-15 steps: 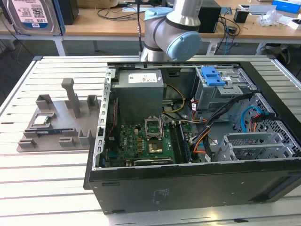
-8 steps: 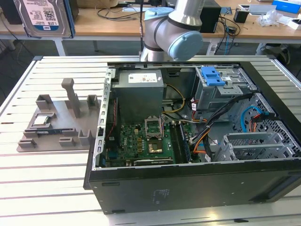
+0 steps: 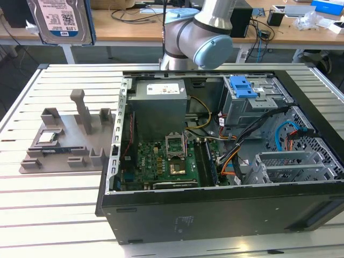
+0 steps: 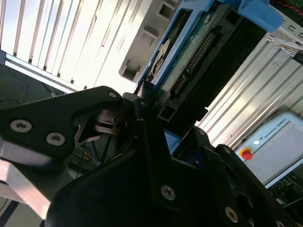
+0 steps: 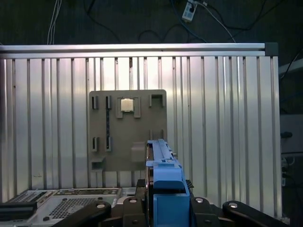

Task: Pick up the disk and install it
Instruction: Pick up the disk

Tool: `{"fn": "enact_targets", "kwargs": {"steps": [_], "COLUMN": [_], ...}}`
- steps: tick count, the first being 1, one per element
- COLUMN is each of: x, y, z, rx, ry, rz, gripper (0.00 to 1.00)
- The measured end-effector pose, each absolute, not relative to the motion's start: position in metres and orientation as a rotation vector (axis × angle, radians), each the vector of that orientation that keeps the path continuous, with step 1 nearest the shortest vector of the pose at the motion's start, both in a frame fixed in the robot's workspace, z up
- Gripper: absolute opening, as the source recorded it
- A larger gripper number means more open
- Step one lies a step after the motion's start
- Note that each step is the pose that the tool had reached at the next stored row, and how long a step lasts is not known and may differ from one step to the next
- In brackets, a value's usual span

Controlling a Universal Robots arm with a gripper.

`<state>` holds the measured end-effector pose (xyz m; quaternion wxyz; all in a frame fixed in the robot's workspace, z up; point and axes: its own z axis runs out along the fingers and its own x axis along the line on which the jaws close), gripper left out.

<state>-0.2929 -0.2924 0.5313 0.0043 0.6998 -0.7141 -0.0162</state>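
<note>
The disk [image 3: 59,21], a silver drive with a white-and-blue label and a blue frame, hangs high above the slatted table at the exterior view's upper left. In the first wrist view the disk [image 5: 163,161] appears edge-on, its blue frame rising from between the black fingers of my gripper [image 5: 163,191], which is shut on it. In the second wrist view the disk's green circuit-board side [image 4: 189,52] extends away from the gripper [image 4: 151,106]. Below it lies the grey fixture plate [image 5: 128,127].
An open computer case [image 3: 215,161] with a motherboard fills the table's middle and the exterior view's right. Its drive cage carries a light blue clip [image 3: 242,86]. The grey fixture [image 3: 70,140] holds a small square chip [image 3: 47,137]. The arm's elbow [image 3: 199,32] stands behind the case.
</note>
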Motion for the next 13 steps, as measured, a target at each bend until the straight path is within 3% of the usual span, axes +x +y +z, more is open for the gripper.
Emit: {"fn": "enact_targets", "kwargs": {"steps": [13], "x": [-0.248], "y": [-0.294], "z": [0.529], "rx": [2.192], "ry": [-2.236], "rz": [-0.053], "gripper": [0.37]}}
